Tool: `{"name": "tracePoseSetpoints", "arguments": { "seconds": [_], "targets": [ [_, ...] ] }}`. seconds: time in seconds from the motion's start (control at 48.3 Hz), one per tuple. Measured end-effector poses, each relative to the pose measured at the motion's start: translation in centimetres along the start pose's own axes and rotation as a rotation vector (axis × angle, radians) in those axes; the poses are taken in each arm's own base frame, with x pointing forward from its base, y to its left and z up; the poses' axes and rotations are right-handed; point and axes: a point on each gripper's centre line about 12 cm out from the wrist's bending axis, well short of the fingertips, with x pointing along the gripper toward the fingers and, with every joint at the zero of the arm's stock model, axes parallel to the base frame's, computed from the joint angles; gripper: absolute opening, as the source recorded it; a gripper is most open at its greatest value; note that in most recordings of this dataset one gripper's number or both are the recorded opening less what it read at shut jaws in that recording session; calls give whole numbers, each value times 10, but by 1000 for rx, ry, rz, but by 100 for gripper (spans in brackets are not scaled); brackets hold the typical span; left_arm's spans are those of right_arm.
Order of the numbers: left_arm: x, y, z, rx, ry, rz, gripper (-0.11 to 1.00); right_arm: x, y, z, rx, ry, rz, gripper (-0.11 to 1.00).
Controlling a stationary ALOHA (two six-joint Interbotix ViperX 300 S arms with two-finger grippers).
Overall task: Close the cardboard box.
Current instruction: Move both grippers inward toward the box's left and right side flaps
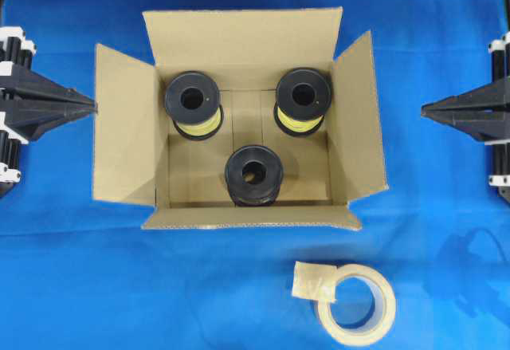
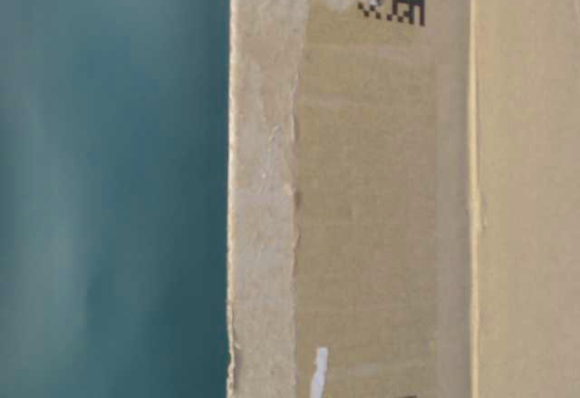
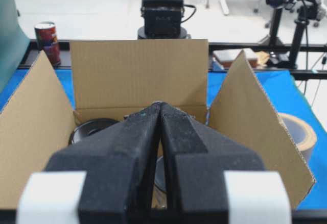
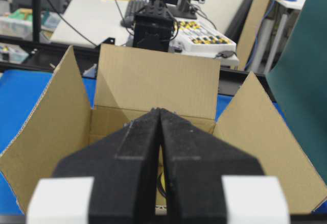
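Cardboard box (image 1: 127, 127), corrugated brown flaps splayed, left hand (image 1: 89, 107) and right hand (image 1: 426, 111) pinched closed, empty

The cardboard box (image 1: 127, 127), brown and corrugated, sits upright and open at the centre of the overhead view, its four flaps splayed outward toward 12, 3, 6 and 9 o'clock, with a black printed code on its outer wall in the table-level view.

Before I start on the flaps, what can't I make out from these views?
- Table-level view: only a close-up of the cardboard box wall; grippers and flaps out of frame.
- Both wrist views: the shut left gripper and right gripper block most of the box interior.
- Overhead view: spools hide part of the box floor.
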Motion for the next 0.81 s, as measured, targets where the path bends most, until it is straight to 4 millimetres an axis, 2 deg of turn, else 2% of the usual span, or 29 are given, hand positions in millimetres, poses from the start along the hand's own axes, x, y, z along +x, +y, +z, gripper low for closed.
{"name": "tracePoseSetpoints", "arguments": {
  "seconds": [0.29, 0.477, 0.642, 0.808],
  "targets": [
    [-23, -1, -5, -26, 130, -2, 0, -12, 0, -4, 41, 123, -4, 0],
    [-40, -2, -18, -35, 285, -7, 0, -18, 0, -18, 49, 250, -6, 0],
    [-43, -2, -43, -42, 388, -5, 0, -20, -3, -42, 58, 317, -25, 0],
    [-41, -2, -71, -50, 471, -1, 0, -18, -7, -76, 66, 385, -52, 0]
  ]
}}
